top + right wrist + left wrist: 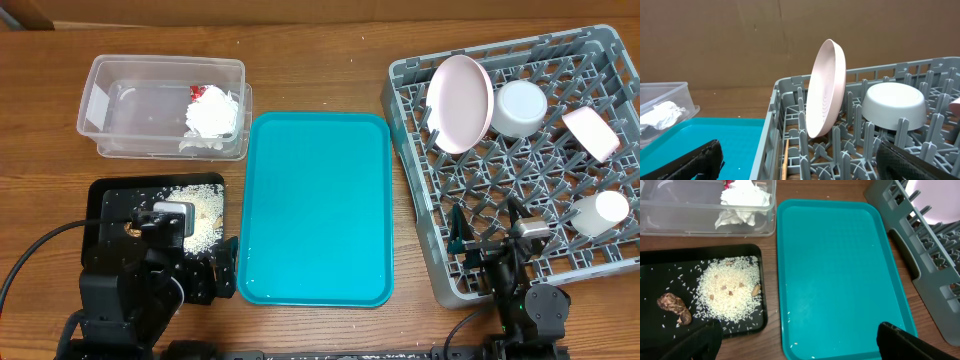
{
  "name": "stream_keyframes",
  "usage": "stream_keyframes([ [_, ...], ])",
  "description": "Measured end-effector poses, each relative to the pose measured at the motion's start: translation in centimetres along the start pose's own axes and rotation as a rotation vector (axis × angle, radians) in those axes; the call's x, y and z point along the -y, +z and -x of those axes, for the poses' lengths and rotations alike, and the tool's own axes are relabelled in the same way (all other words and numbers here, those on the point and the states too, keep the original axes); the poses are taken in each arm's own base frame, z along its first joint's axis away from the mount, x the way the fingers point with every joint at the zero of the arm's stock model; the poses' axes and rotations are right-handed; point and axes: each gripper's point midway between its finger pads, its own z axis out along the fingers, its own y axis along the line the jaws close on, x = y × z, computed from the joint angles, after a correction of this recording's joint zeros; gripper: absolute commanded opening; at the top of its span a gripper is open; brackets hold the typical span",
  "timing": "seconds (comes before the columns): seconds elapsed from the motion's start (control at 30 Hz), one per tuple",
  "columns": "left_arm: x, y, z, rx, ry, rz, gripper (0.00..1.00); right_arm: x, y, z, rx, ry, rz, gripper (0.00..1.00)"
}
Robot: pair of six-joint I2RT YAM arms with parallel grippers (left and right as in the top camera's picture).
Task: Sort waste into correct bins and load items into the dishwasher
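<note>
Sitting between rice tray [108, 195] and dish rack [470, 190] — teal tray [318, 200].

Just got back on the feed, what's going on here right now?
Neither arm is holding anything. The left gripper is open by the black tray, and the right gripper is open over the dish rack. The teal tray holds no items. Rice and a food scrap lie on the black tray, crumpled paper sits in the clear bin, and a pink plate, white bowl and cup are racked.
</note>
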Motion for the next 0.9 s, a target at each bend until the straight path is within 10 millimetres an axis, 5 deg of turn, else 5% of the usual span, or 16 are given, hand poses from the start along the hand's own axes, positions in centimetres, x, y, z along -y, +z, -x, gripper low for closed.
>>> stream_keyframes([
  [0.9,-0.35,-0.07,-0.39,0.101,0.014,0.009,1.0,0.0,0.0,0.0,0.0,0.0,0.0,1.0],
])
